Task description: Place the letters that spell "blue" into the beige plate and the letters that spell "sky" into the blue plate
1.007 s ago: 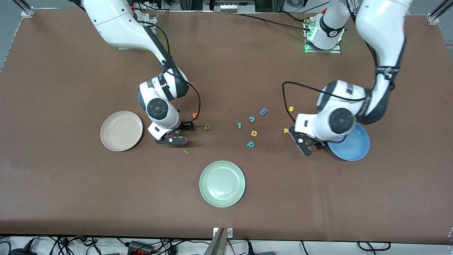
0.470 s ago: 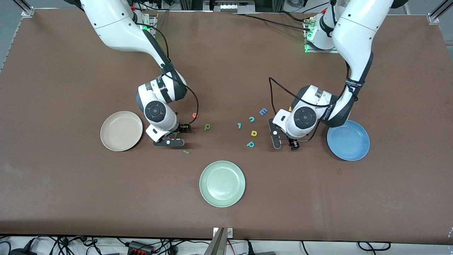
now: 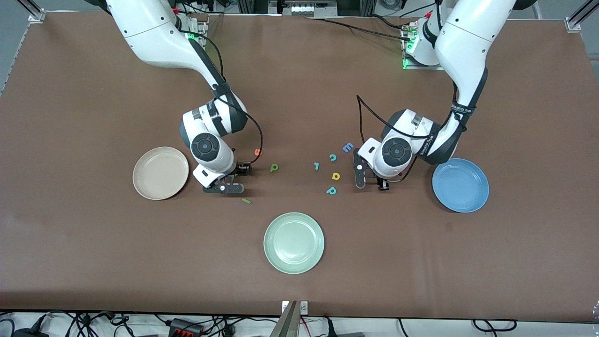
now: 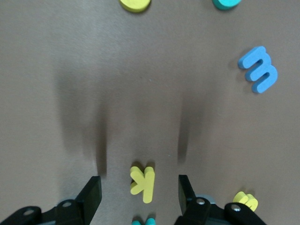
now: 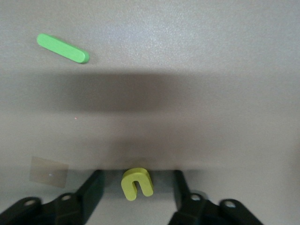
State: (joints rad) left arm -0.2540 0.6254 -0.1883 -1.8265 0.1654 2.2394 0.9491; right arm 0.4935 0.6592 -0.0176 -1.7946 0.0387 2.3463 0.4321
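Both arms are seen reaching down from their bases to the worktop (image 3: 70,117), wrists bent so that each tool points straight down at it. The right tool (image 5: 135,190) is held low, close to the worktop, its two dark fingers (image 5: 91,187) spread apart and touching nothing. The left tool (image 4: 139,197) is likewise lowered just above the worktop, nearer the left arm's end, its fingers (image 4: 92,194) parted with a clear gap kept between them.
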